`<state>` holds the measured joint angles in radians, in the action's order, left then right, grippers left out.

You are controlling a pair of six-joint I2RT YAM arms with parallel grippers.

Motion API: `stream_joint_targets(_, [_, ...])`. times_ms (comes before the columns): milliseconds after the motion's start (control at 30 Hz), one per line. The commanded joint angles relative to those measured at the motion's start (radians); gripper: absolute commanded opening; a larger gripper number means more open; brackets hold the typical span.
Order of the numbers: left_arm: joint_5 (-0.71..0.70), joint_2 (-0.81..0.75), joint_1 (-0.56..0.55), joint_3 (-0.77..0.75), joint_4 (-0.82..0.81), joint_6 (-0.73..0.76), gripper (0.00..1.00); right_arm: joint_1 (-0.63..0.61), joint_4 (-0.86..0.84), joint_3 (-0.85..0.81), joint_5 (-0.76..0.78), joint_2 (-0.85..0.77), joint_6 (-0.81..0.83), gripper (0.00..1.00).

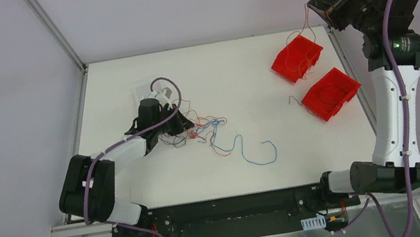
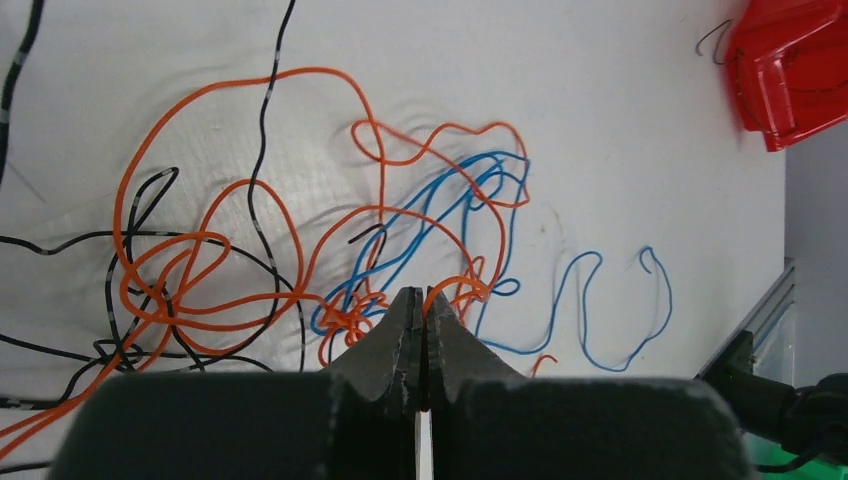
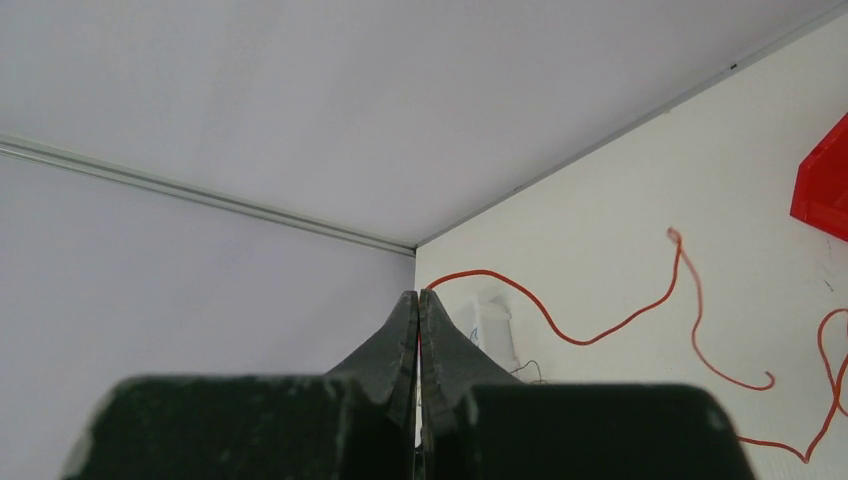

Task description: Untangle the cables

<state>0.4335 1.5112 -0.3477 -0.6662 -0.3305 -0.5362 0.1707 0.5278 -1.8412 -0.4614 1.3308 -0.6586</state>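
The cables [image 1: 206, 129] lie as a tangle of orange, blue and black wires on the white table [image 1: 231, 69], left of the middle. My left gripper [image 1: 187, 122] sits low at the tangle's left side. In the left wrist view this gripper [image 2: 425, 296] is shut, with an orange cable [image 2: 455, 284] pinched at its tips. A loose blue cable [image 1: 259, 152] trails off to the right. High at the back right, my right gripper [image 1: 313, 7] is shut on a thin orange cable [image 3: 600, 330], which hangs down towards the rear red bin [image 1: 296, 57].
Two red bins stand at the right, the nearer one [image 1: 331, 94] also with thin wires in it. A small white box [image 1: 147, 90] sits behind the left arm. Metal frame posts [image 1: 54, 28] and grey walls close in the table.
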Motion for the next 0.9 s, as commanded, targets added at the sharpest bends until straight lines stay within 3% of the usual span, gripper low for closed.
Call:
stream_joint_targets(0, [-0.031, -0.132, -0.007, -0.004, 0.049, -0.007, 0.00, 0.000, -0.045, 0.093, -0.037, -0.033, 0.007, 0.00])
stream_joint_targets(133, [-0.074, -0.239, -0.007, -0.014, 0.150, 0.020, 0.08, -0.021, -0.043, 0.193, -0.055, -0.046, 0.041, 0.00])
stream_joint_targets(167, [-0.088, -0.264, -0.008, -0.017, 0.174, 0.028, 0.16, -0.032, -0.039, 0.213, -0.056, -0.047, 0.054, 0.00])
stream_joint_targets(267, [-0.120, -0.327, -0.015, -0.044, 0.260, 0.047, 0.59, -0.061, -0.024, 0.259, -0.048, -0.051, 0.087, 0.00])
stream_joint_targets(400, [-0.183, -0.359, -0.080, -0.111, 0.327, 0.134, 0.90, -0.112, 0.001, 0.264, -0.036, -0.042, 0.127, 0.00])
stream_joint_targets(867, [-0.036, -0.170, -0.218, -0.398, 0.071, 0.272, 0.98, -0.303, 0.077, 0.170, 0.001, -0.006, 0.209, 0.00])
